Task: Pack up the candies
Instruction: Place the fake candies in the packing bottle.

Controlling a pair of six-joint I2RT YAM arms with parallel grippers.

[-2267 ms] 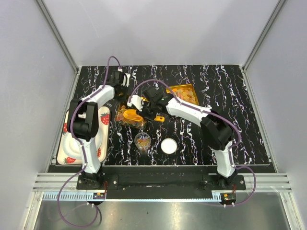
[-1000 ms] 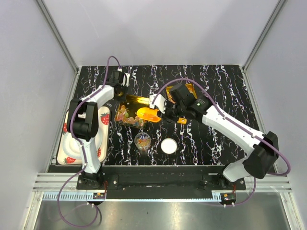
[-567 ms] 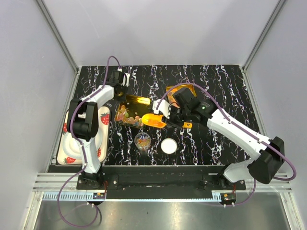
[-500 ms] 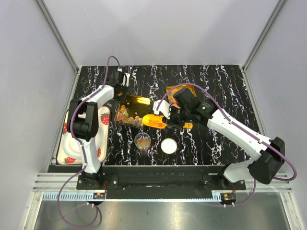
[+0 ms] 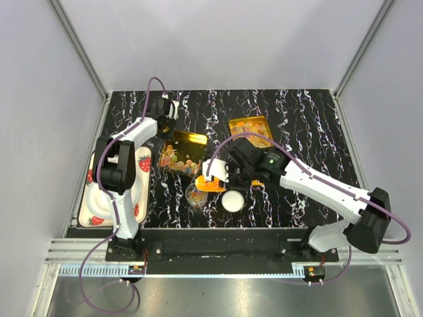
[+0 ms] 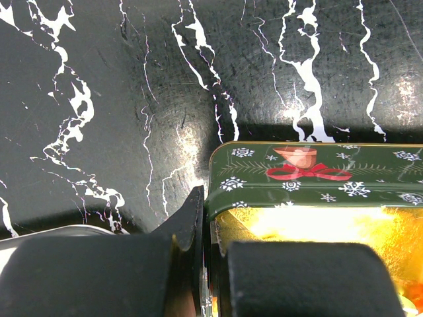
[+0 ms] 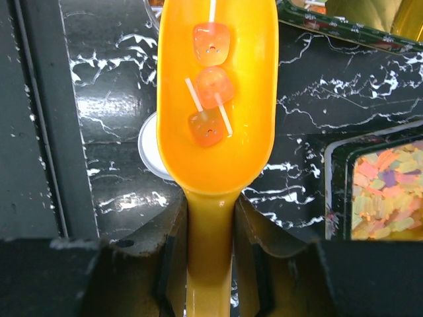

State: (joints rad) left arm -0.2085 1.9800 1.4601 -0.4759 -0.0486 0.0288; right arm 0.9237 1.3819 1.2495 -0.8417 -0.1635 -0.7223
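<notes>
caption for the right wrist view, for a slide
Right gripper holds an orange scoop carrying three candies

The left arm reaches far forward, its left gripper [image 6: 207, 221] at the far-left corner of the open tin [image 6: 304, 173], jaws pinched shut on the tin's wall. The right arm stretches leftward, its right gripper [image 7: 210, 218] just right of that tin, jaws clamped on the scoop [image 7: 250, 79] handle.

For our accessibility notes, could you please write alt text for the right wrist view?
Three orange candies lie in the bowl of a yellow-orange scoop, whose handle the right gripper clamps. Below are the black marbled table, a white disc and a square tin.
</notes>
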